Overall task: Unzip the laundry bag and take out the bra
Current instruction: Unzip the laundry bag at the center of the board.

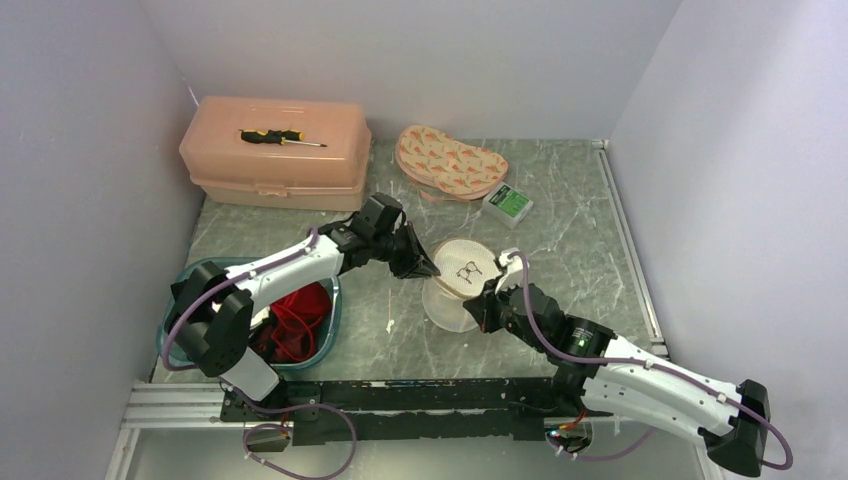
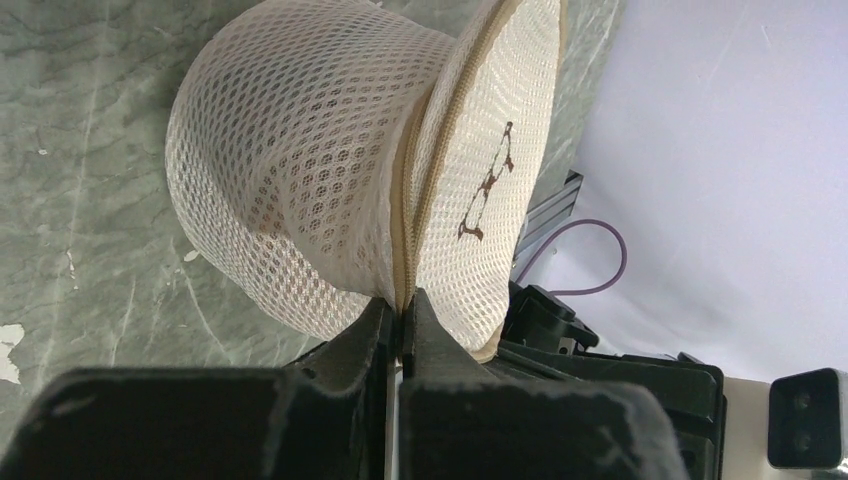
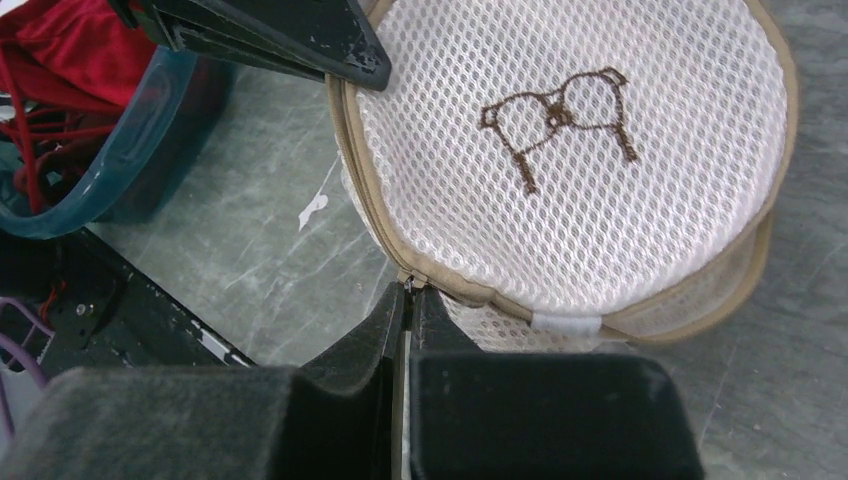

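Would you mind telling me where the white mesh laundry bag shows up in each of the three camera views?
Top external: laundry bag mid-frame, just right of centre.
Left wrist: laundry bag fills the upper centre.
Right wrist: laundry bag fills the upper right.
Shared landmark: the brown embroidered emblem on its lid, visible in all three.

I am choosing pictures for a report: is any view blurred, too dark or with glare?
Top external: even, soft light, sharp, only faint shadows on the table. Left wrist: the laundry bag is sharp, with a grey shadow in its fold; the left gripper is dark and soft. Right wrist: the bag is crisp, the right gripper blurred; no glare.
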Motion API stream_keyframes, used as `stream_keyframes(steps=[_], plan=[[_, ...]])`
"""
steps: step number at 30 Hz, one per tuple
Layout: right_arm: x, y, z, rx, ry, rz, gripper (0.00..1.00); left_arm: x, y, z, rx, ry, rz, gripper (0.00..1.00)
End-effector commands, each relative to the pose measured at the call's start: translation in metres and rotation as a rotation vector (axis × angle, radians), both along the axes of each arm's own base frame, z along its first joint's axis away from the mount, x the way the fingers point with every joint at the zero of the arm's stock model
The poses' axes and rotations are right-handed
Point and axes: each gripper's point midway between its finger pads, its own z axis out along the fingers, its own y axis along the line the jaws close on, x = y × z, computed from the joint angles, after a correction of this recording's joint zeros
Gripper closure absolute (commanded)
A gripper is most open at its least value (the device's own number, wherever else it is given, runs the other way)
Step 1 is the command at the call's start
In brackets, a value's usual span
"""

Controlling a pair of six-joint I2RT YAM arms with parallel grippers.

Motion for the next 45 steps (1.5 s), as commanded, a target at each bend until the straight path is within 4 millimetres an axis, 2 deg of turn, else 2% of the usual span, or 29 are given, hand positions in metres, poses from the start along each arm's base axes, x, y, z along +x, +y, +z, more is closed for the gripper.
stream_keyframes(steps=[1, 6, 7, 9, 10, 12, 14, 15, 19, 23, 25, 28, 30, 33, 36, 42, 45], plan=[[0.005, -0.008, 0.016, 0.021, -0.013, -0.06, 1.0, 0.006, 0.002, 0.013, -0.021, -0.052, 0.034, 0.97], [0.003, -0.007, 0.017, 0.032, -0.009, -0.052, 1.0, 0.004, 0.0, 0.018, -0.039, -0.06, 0.02, 0.97], [0.001, -0.004, 0.019, 0.04, -0.011, -0.032, 0.93, 0.004, 0.0, 0.021, -0.048, -0.066, 0.016, 0.95], [-0.005, 0.005, 0.03, 0.072, -0.02, 0.026, 0.65, 0.002, -0.002, 0.027, -0.071, -0.078, 0.002, 0.87], [-0.006, 0.007, 0.035, 0.085, -0.022, 0.042, 0.54, 0.001, -0.002, 0.029, -0.077, -0.083, -0.002, 0.8], [-0.009, 0.011, 0.05, 0.108, -0.027, 0.066, 0.4, -0.001, -0.002, 0.035, -0.092, -0.096, -0.014, 0.65], [-0.01, 0.011, 0.063, 0.118, -0.035, 0.076, 0.14, -0.003, -0.002, 0.042, -0.109, -0.11, -0.025, 0.52], [-0.01, 0.011, 0.07, 0.125, -0.044, 0.074, 0.11, -0.004, -0.001, 0.044, -0.113, -0.117, -0.03, 0.46], [0.001, -0.005, 0.086, 0.142, -0.082, -0.029, 0.1, -0.011, 0.004, 0.051, -0.107, -0.134, -0.049, 0.34], [0.017, -0.031, 0.079, 0.148, -0.095, -0.213, 0.13, -0.016, 0.025, 0.056, -0.031, -0.211, -0.056, 0.3], [0.021, -0.038, 0.068, 0.146, -0.091, -0.263, 0.13, -0.006, 0.041, 0.062, 0.032, -0.31, -0.031, 0.31], [0.024, -0.042, 0.053, 0.163, -0.095, -0.299, 0.15, 0.015, 0.056, 0.086, 0.064, -0.499, -0.044, 0.32], [0.026, -0.038, 0.048, 0.204, -0.106, -0.298, 0.15, 0.031, 0.057, 0.096, 0.073, -0.594, -0.076, 0.32], [0.027, -0.037, 0.035, 0.244, -0.09, -0.316, 0.15, 0.049, 0.047, 0.104, 0.049, -0.657, -0.137, 0.31], [0.026, -0.035, 0.027, 0.274, -0.064, -0.327, 0.15, 0.062, 0.037, 0.092, 0.039, -0.601, -0.182, 0.31], [0.022, -0.033, 0.023, 0.27, -0.054, -0.296, 0.15, 0.094, 0.033, 0.041, 0.091, -0.478, -0.203, 0.33], [0.019, -0.031, 0.025, 0.255, -0.054, -0.273, 0.16, 0.1, 0.022, 0.035, 0.062, -0.477, -0.283, 0.32]])
